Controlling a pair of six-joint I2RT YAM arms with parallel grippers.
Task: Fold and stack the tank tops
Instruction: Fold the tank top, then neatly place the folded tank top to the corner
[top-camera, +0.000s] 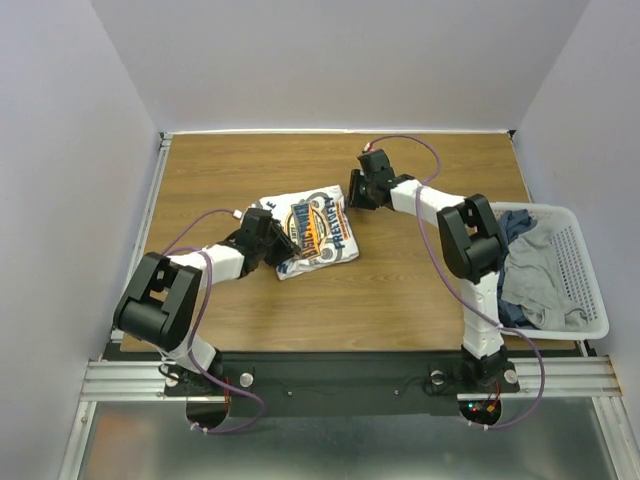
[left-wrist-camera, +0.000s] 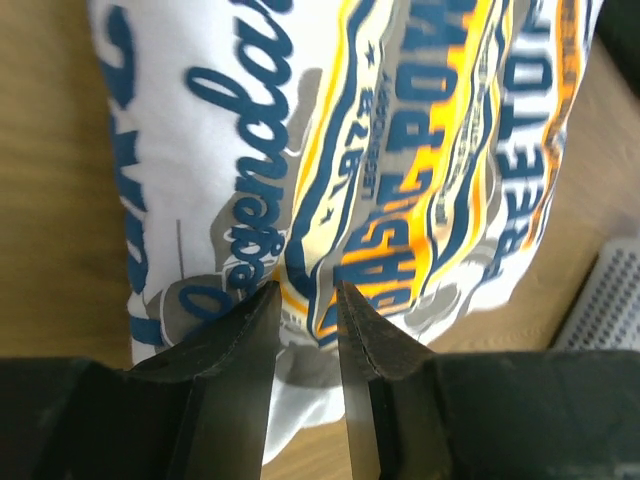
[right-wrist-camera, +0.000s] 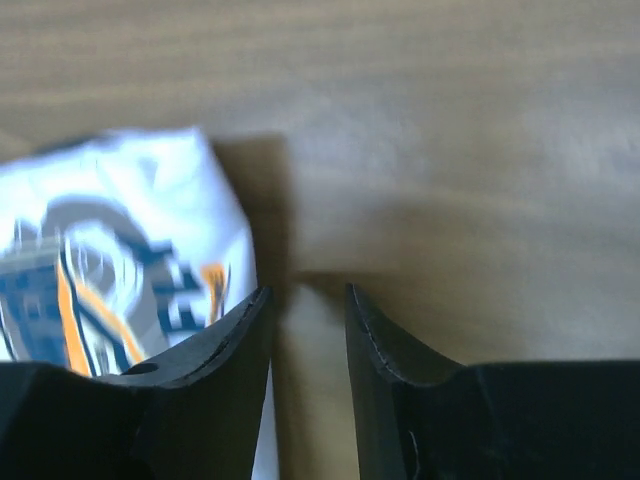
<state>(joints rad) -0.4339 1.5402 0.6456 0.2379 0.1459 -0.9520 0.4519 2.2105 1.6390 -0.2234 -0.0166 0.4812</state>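
Note:
A white tank top (top-camera: 315, 232) with a blue and orange print lies folded near the middle of the table. My left gripper (top-camera: 272, 240) sits at its left edge. In the left wrist view the left gripper (left-wrist-camera: 305, 290) hovers over the printed cloth (left-wrist-camera: 400, 150), jaws a little apart, and nothing is pinched between them. My right gripper (top-camera: 357, 190) is at the top's far right corner. In the right wrist view the right gripper (right-wrist-camera: 307, 292) is open over bare wood, with the white top (right-wrist-camera: 120, 240) just left of its left finger. A grey top (top-camera: 530, 275) and a dark blue top (top-camera: 510, 228) lie in the basket.
A white plastic mesh basket (top-camera: 590, 325) stands at the table's right edge, beside the right arm; a corner of this basket (left-wrist-camera: 610, 300) shows in the left wrist view. White walls close in the wooden table (top-camera: 400, 290) at the back and sides.

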